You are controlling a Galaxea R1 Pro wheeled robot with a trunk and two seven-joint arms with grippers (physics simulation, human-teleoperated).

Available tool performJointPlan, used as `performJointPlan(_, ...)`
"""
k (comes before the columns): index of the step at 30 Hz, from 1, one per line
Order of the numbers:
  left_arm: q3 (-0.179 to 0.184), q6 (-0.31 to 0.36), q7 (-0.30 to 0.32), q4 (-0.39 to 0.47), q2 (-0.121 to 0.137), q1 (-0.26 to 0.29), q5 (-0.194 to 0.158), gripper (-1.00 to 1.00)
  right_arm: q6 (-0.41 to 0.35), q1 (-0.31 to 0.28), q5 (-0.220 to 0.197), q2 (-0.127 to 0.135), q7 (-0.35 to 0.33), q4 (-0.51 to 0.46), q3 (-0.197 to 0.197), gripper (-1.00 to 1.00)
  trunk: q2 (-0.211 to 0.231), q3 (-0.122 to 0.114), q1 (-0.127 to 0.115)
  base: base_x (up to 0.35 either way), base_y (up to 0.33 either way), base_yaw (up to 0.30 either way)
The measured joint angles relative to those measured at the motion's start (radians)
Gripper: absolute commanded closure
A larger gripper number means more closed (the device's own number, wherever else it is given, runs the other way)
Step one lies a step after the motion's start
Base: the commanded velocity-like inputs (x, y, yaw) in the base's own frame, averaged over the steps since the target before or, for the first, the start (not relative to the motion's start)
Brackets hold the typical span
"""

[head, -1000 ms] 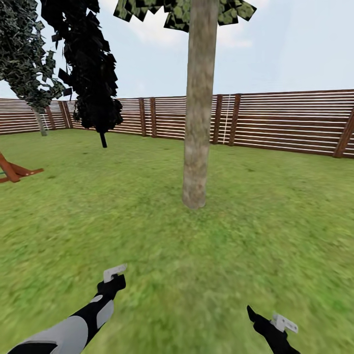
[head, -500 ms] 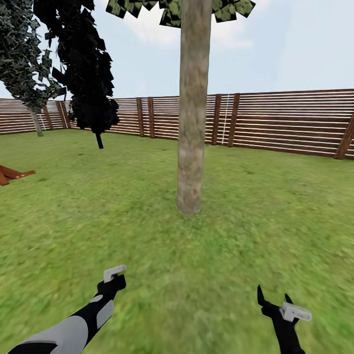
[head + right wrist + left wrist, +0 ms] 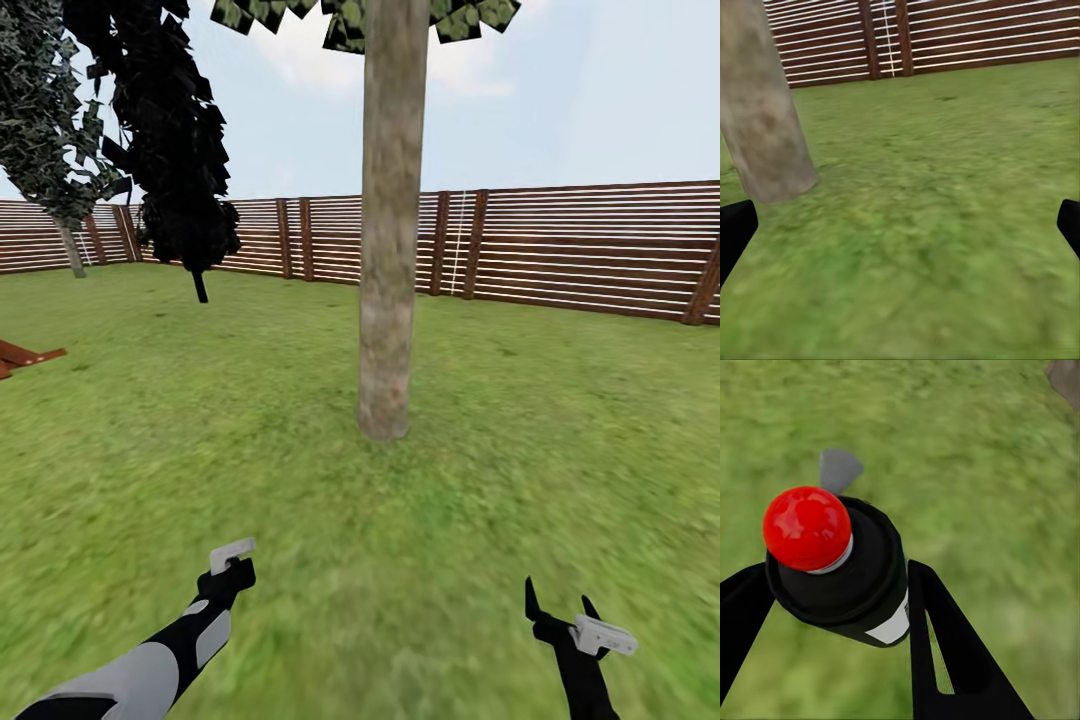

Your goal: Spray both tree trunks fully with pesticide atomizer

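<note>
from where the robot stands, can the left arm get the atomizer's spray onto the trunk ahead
Probably yes. The left end effector is shut on the pesticide atomizer, and bare grass lies between it and the tree trunk. Whether the spray carries that far can't be told.

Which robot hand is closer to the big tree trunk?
Left, narrowly. The left gripper sits below-left of the trunk; the right gripper sits lower and off to its right.
</note>
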State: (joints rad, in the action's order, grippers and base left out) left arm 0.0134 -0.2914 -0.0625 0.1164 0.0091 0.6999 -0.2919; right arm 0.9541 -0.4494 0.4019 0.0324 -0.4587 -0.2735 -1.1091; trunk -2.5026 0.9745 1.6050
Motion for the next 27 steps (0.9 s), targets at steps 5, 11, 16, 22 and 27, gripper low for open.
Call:
performJointPlan(5, 0.000, 0.000, 0.001, 0.002, -0.001, -0.005, 0.000, 1.00, 0.005, 0.000, 0.001, -0.003, -0.002, 0.001, 0.003, -1.00, 0.000, 0.000, 0.000, 0.000, 0.000, 0.000)
performJointPlan(11, 0.000, 0.000, 0.001, 0.002, -0.001, -0.017, 0.002, 1.00, 0.006, 0.000, 0.005, -0.008, -0.005, 0.001, 0.003, -1.00, 0.000, 0.000, 0.000, 0.076, -0.038, 0.000)
performJointPlan(16, 0.000, 0.000, 0.001, 0.002, -0.001, -0.017, 0.002, 1.00, 0.006, 0.000, 0.005, -0.009, -0.006, 0.000, 0.003, -1.00, 0.000, 0.000, 0.000, 0.274, -0.169, -0.108)
performJointPlan(22, -0.001, 0.000, 0.001, 0.002, -0.001, -0.017, 0.002, 1.00, 0.006, 0.000, 0.005, -0.009, -0.006, 0.001, 0.003, -1.00, 0.000, 0.000, 0.000, 0.284, -0.177, -0.254)
performJointPlan(27, -0.002, 0.000, 0.001, 0.002, -0.001, -0.017, 0.002, 1.00, 0.006, 0.000, 0.005, -0.009, -0.006, 0.000, 0.003, -1.00, 0.000, 0.000, 0.000, 0.316, -0.069, -0.033)
